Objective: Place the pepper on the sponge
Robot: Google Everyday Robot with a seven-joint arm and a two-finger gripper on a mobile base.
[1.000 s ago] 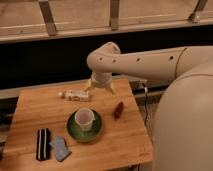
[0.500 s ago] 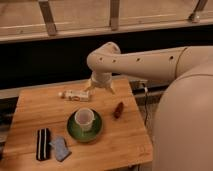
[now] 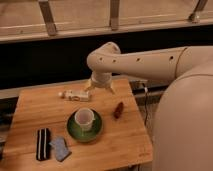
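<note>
The pepper [image 3: 118,110], small, dark red and glossy, lies on the wooden table [image 3: 35,107] right of the cup. The blue-grey sponge [image 3: 59,148] rests flat near the front left corner, beside a black striped block. My gripper [image 3: 100,88] hangs from the white arm over the table's back edge, up and left of the pepper and far from the sponge. Its two pale fingers [image 3: 90,86] stand spread apart, open, with nothing between them.
A white cup [image 3: 84,118] stands on a green saucer [image 3: 73,131] mid-table. A pale oblong packet [image 3: 75,95] lies at the back, just left of the gripper. The black block with white stripes [image 3: 43,144] lies left of the sponge. A dark wall and railing run behind.
</note>
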